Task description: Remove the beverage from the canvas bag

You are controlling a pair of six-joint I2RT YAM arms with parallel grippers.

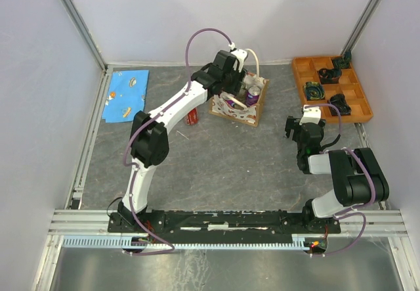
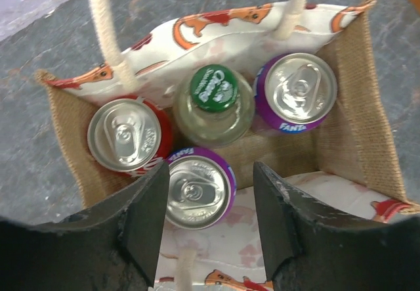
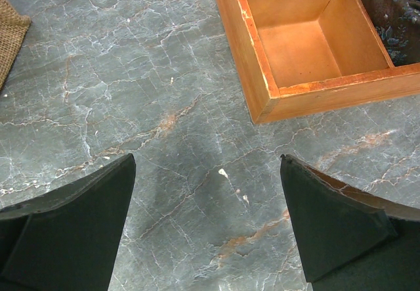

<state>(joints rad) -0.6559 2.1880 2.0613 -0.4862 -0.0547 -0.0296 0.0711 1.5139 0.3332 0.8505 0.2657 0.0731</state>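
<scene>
The canvas bag (image 2: 364, 113), cream with a red-and-brown print and burlap sides, stands open at the back of the table (image 1: 259, 110). Inside it are a red can (image 2: 125, 135), a green-capped bottle (image 2: 213, 100) and two purple Fanta cans, one far right (image 2: 298, 92) and one near (image 2: 197, 189). My left gripper (image 2: 211, 179) hovers open just above the bag's near side (image 1: 236, 81). The near purple can sits under the gap, close to the left finger, with clear space on its right. My right gripper (image 3: 207, 166) is open over bare table (image 1: 298, 130).
An orange compartment tray (image 1: 359, 100) holding dark parts stands at the back right, and its corner (image 3: 262, 100) lies ahead of the right gripper. A blue printed cloth (image 1: 126, 95) lies at the back left. A red can-like object (image 1: 191, 115) lies left of the bag.
</scene>
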